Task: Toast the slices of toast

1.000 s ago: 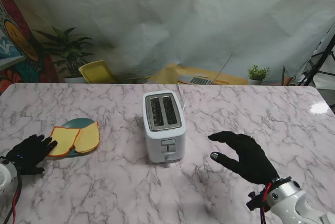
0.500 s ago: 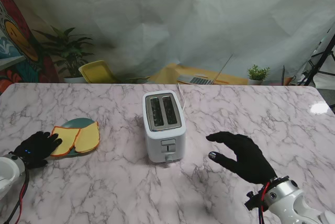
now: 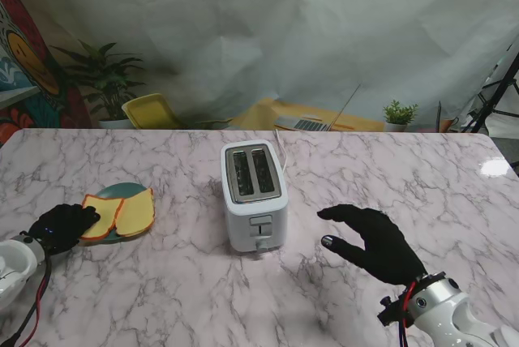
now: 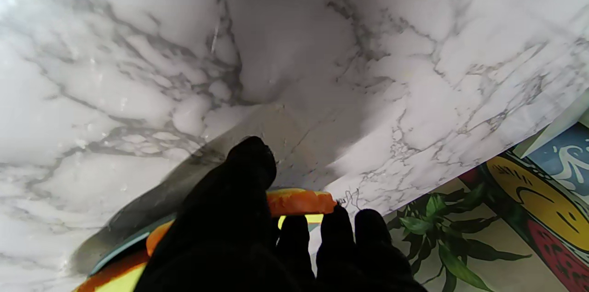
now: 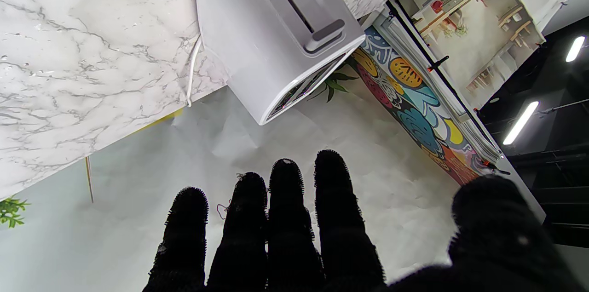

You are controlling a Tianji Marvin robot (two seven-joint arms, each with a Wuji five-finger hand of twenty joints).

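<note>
Left hand [image 3: 65, 224] at near-left corner of nearer toast slice [image 3: 100, 216]; thumb over crust, fingers under it in the wrist view, so closing on it, lift not confirmed. Both slices on teal plate [image 3: 122, 191], long axes running front to back, toaster [image 3: 254, 194] well apart to the right. Right hand [image 3: 375, 239] spread, empty, beside toaster.

The stand view looks down on the whole table [image 3: 162, 282]; both close wrist views share its marble top.
</note>
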